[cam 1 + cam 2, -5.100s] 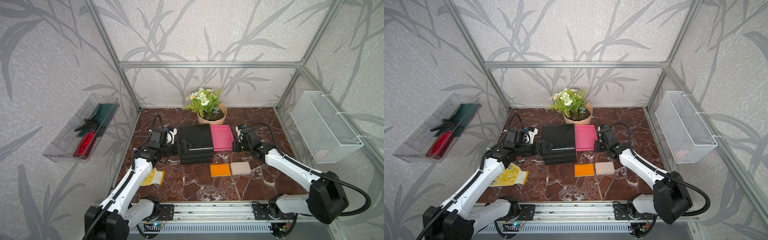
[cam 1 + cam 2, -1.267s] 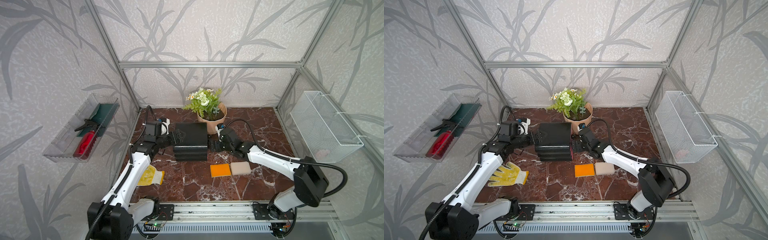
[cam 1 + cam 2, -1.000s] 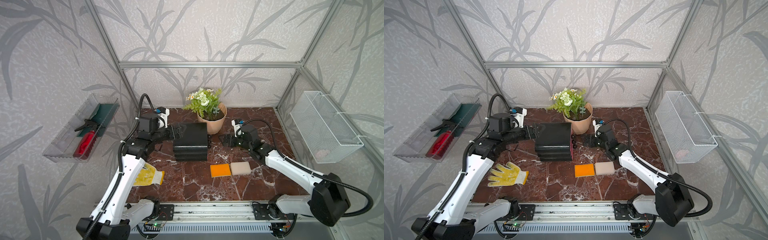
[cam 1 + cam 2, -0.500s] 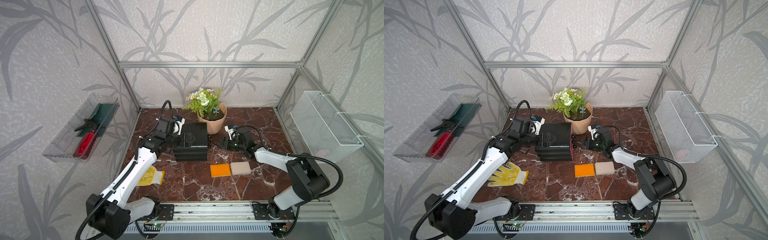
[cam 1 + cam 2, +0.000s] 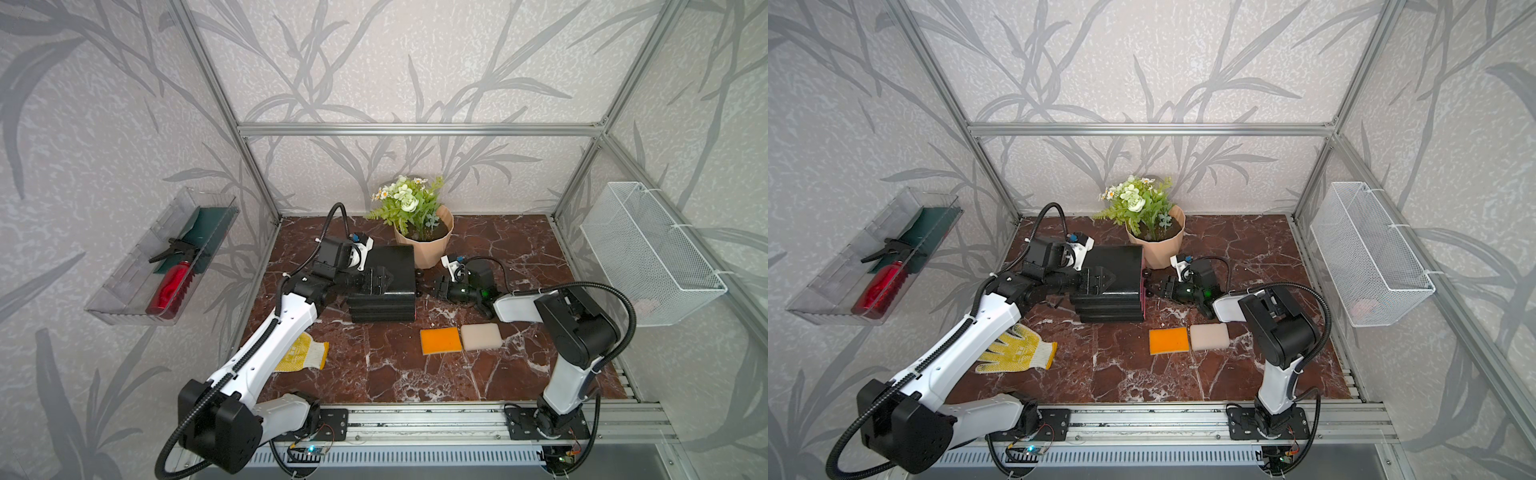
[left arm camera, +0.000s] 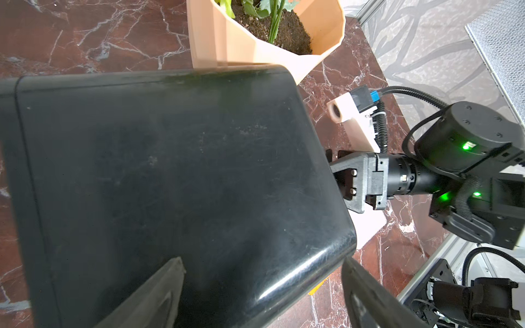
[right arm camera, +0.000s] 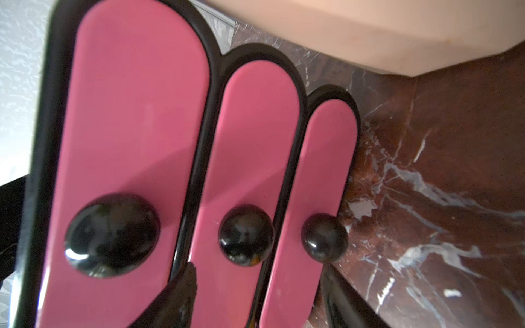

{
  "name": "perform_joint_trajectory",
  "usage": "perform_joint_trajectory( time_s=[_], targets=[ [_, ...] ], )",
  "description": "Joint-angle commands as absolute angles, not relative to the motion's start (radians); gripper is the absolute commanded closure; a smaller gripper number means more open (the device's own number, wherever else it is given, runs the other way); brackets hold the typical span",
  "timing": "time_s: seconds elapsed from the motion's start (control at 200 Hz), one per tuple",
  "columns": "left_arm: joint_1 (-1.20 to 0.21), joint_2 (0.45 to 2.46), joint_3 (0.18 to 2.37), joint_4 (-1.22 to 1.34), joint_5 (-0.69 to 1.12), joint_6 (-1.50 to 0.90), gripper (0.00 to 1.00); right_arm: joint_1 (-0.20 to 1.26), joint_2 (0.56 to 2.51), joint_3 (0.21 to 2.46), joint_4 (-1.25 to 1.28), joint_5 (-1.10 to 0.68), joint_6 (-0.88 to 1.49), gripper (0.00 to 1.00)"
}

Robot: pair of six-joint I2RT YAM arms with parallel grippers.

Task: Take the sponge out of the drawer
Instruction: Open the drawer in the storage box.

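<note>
Black cabinet: centre of frame in both top views; three pink drawers flush shut, facing right. Its rear right corner is just beside the pot.
Left end effector: jaws wide apart, empty, over the cabinet top.
Right end effector: jaws parted, empty, either side of the middle knob.
Orange sponge and beige sponge: edge to edge on the table, lower right of centre, bare marble around.
Glove: lower left.
</note>
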State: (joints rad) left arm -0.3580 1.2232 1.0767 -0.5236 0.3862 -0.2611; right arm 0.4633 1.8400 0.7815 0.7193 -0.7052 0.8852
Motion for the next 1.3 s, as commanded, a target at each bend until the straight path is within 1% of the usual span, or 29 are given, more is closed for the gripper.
perform_joint_trajectory(
  time_s=[0.0,0.175,0.28,0.425,0.625,0.705,0.865,0.95,1.02,1.08,1.295],
  targets=[
    [-0.354,1.239,1.071,-0.529,0.397,-0.237,0.14,0.459,1.878,0.793,0.839,-0.733,0.926,0.35],
    [-0.354,1.248,1.071,-0.529,0.4,-0.235,0.14,0.46,1.93,0.795,0.927,-0.745,0.973,0.38],
    [-0.351,1.263,1.074,-0.533,0.397,-0.232,0.14,0.459,1.97,0.796,1.003,-0.749,1.012,0.44],
    [-0.351,1.279,1.077,-0.538,0.401,-0.233,0.15,0.46,2.008,0.802,1.104,-0.76,1.071,0.47],
    [-0.35,1.284,1.075,-0.54,0.394,-0.231,0.15,0.462,2.019,0.812,1.091,-0.758,1.074,0.52],
    [-0.35,1.293,1.075,-0.539,0.394,-0.23,0.15,0.463,2.027,0.812,1.099,-0.757,1.078,0.57],
    [-0.348,1.305,1.078,-0.544,0.394,-0.23,0.15,0.463,2.039,0.815,1.124,-0.76,1.095,0.58],
    [-0.348,1.309,1.078,-0.544,0.393,-0.23,0.15,0.465,2.041,0.818,1.121,-0.761,1.094,0.6],
    [-0.348,1.309,1.078,-0.545,0.391,-0.229,0.14,0.465,2.046,0.821,1.117,-0.76,1.094,0.66],
    [-0.347,1.311,1.078,-0.545,0.392,-0.229,0.14,0.466,2.051,0.822,1.12,-0.762,1.097,0.69],
    [-0.339,1.316,1.08,-0.545,0.4,-0.23,0.14,0.465,2.051,0.811,1.12,-0.756,1.094,0.76]
  ],
)
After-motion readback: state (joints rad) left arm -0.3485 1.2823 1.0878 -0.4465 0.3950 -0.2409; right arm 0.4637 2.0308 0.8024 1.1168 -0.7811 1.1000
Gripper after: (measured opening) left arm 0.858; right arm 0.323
